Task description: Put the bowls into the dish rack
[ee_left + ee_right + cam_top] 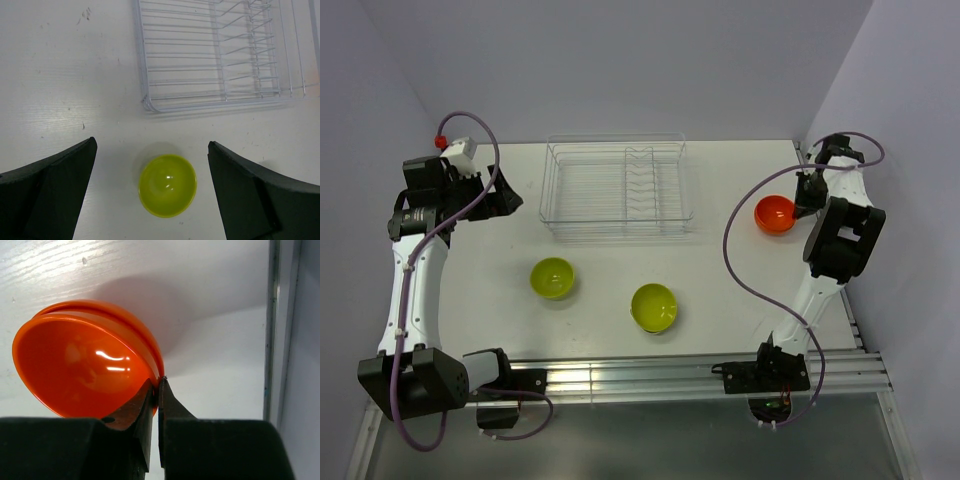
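Right wrist view is showing the right gripper (pixel 158 390) pinching the rim of the orange bowl (pixel 80 370), its fingers almost meeting on the thin wall, the bowl filling the frame's left. Top external view is placing it on the table (pixel 720 270) at the right, well apart from the dish rack (pixel 618 232) at upper centre. One lime-green bowl (pixel 552 278) and another green bowl (pixel 654 307) are sitting below the rack. At the left, the left gripper (pixel 510 195) is hanging spread wide, holding nothing.
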